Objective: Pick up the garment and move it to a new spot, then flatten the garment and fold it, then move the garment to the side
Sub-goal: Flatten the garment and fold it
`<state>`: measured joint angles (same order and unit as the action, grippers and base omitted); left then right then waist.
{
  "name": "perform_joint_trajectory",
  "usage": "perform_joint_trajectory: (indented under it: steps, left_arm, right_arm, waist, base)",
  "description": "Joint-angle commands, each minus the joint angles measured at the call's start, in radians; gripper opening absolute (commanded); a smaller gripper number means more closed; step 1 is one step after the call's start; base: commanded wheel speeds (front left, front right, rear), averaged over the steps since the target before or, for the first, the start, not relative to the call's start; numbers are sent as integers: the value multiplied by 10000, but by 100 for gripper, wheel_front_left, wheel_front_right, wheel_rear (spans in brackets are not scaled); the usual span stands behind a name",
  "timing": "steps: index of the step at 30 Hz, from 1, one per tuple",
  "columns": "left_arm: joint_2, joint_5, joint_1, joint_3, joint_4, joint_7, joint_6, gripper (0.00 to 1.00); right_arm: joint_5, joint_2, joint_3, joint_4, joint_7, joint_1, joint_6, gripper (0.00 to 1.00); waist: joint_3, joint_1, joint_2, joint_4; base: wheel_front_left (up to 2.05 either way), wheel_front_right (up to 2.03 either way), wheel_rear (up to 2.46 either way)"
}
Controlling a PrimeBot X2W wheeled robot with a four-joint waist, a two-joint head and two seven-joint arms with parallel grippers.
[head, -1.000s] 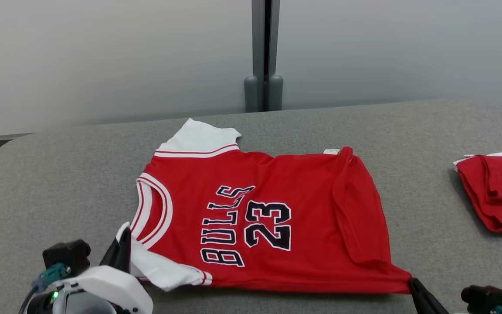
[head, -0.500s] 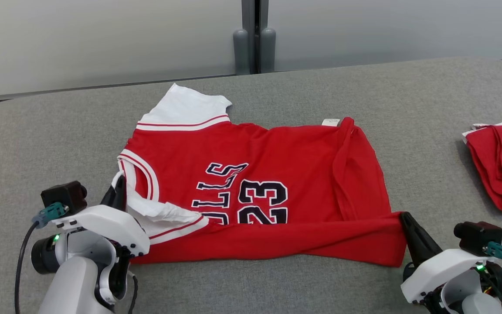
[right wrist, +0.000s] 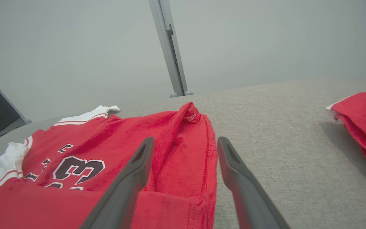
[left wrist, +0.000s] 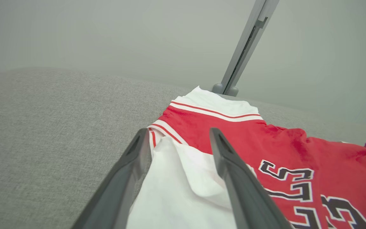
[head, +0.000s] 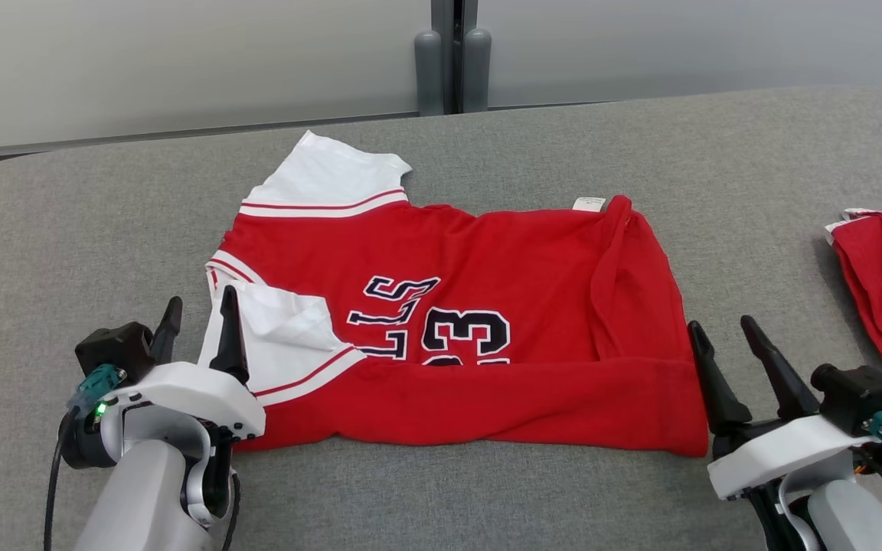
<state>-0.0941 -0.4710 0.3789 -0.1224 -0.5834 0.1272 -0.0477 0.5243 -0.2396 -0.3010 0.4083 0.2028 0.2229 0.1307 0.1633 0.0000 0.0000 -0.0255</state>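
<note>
The garment (head: 487, 306), a red jersey with white sleeves and dark lettering, lies on the grey surface with its near edge folded up over the lettering. My left gripper (head: 200, 306) stands open at the jersey's near-left corner, its fingers (left wrist: 230, 178) straddling the white sleeve (left wrist: 183, 187) without pinching it. At the near-right corner my right gripper (head: 720, 329) is open too; its fingers (right wrist: 132, 178) frame the red folded hem (right wrist: 183, 203).
A second red garment (head: 881, 283) lies folded at the right edge of the grey padded surface (head: 66, 229). A grey post (head: 452, 57) stands against the pale wall behind. Bare grey surface surrounds the jersey on its left and far sides.
Both grippers carried the jersey's near edge forward over the lettering, then opened and let go. The head camera tilted down, shifting the whole picture.
</note>
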Motion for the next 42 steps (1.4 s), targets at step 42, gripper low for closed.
perform_joint_trajectory:
  steps: [42]
  left_arm:
    - [-688, 1853, -4840, 207, 4441, 1372, -64, 100]
  right_arm:
    - [-2822, 916, 2191, -3854, -741, -3965, 0, 100]
  waist:
    - [-1643, 0, 0, 171]
  base:
    - [0, 0, 0]
